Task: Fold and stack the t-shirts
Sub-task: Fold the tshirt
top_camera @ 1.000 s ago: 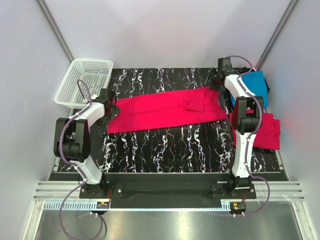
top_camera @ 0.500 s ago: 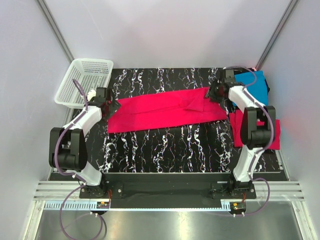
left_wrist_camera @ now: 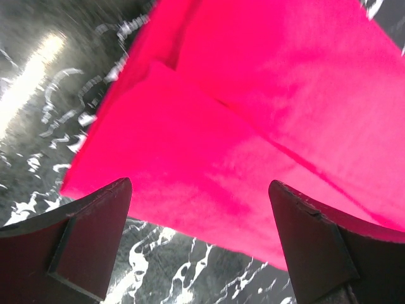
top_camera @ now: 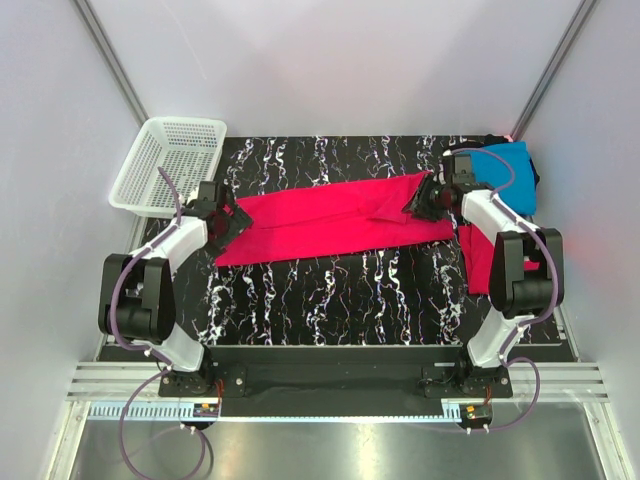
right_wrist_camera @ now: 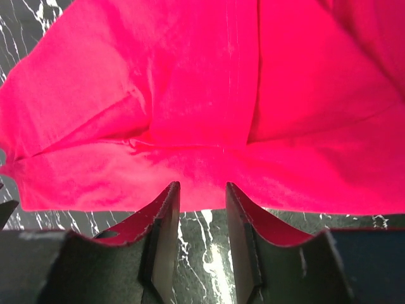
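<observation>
Red cloth comes twice: the nearer red t-shirt (top_camera: 478,265) lies to the right of the right pincer (right_wrist_camera: 202,187), partly hidden under that arm, and the long red t-shirt (top_camera: 330,215) lies flat on the black table (top_camera: 330,290) between the two pincers. Its left end lies just in front of the wide-open, empty fingers of the left pincer (left_wrist_camera: 199,185), and its right end lies below the right pincer's small gap, not squeezed. Farther back, one blue t-shirt (top_camera: 505,175) lies behind the right pincer and one white basket (top_camera: 170,160) behind the left.

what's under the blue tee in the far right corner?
Black cloth peeks out past the right edge of the turquoise t-shirt. The rest lies covered, so its shape and fold cannot be seen.
</observation>
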Robot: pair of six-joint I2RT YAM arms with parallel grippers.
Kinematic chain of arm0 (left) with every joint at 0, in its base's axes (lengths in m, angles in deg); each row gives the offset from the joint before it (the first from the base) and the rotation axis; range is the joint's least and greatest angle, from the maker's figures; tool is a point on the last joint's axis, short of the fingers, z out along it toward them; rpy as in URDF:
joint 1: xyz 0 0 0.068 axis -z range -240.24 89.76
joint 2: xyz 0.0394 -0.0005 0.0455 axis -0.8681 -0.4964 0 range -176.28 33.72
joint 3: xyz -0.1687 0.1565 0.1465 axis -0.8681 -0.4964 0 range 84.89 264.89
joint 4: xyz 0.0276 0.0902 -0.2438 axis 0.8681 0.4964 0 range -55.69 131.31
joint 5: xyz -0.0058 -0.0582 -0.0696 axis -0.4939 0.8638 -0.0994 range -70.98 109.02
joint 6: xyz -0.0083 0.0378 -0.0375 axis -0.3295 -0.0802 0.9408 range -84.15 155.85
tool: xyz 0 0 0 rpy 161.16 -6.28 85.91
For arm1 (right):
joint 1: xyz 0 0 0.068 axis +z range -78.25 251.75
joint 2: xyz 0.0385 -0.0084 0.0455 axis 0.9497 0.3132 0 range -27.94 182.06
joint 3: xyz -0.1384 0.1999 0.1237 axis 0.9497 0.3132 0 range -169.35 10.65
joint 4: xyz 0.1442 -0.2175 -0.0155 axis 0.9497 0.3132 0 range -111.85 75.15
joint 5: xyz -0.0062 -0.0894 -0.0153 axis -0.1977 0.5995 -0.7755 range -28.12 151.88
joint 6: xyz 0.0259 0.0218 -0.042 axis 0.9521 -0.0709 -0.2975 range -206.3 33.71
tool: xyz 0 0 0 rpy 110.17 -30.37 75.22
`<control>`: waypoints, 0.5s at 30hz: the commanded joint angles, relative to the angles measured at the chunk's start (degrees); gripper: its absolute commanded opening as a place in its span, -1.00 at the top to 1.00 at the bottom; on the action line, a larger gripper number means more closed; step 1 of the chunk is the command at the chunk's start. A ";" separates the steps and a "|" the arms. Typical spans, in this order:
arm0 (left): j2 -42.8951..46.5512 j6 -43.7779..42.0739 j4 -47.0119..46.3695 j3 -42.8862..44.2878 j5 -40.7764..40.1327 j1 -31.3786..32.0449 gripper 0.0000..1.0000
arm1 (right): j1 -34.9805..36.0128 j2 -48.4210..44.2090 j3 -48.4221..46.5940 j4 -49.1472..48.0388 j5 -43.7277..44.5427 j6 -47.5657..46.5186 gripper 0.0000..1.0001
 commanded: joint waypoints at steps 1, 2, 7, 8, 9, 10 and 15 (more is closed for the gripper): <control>3.13 -2.03 -1.27 -0.39 3.07 0.61 -0.91 | 0.50 -0.65 0.31 -1.83 -2.36 0.44 0.16; 3.31 -2.20 -1.18 -0.57 3.07 0.70 -0.91 | 0.50 0.49 0.23 -1.92 -2.19 0.44 0.16; 2.87 -2.73 -0.92 0.22 4.48 0.79 -0.91 | 0.50 4.62 -1.18 -3.15 -3.07 -0.18 0.17; 2.87 -2.65 -1.00 0.22 4.39 0.79 -0.91 | 0.50 5.07 -1.96 -3.06 -2.11 0.00 0.18; 2.96 -2.73 -0.92 0.22 4.39 0.88 -0.91 | 0.50 5.59 -2.06 -3.06 -1.66 0.17 0.19; 3.05 -2.73 -0.91 0.31 4.30 0.88 -0.91 | 0.50 6.12 -2.15 -3.06 -1.31 0.70 0.19; 3.14 -3.00 -0.48 0.84 3.77 0.88 -0.91 | 0.50 7.44 -1.88 -2.97 -0.34 1.23 0.21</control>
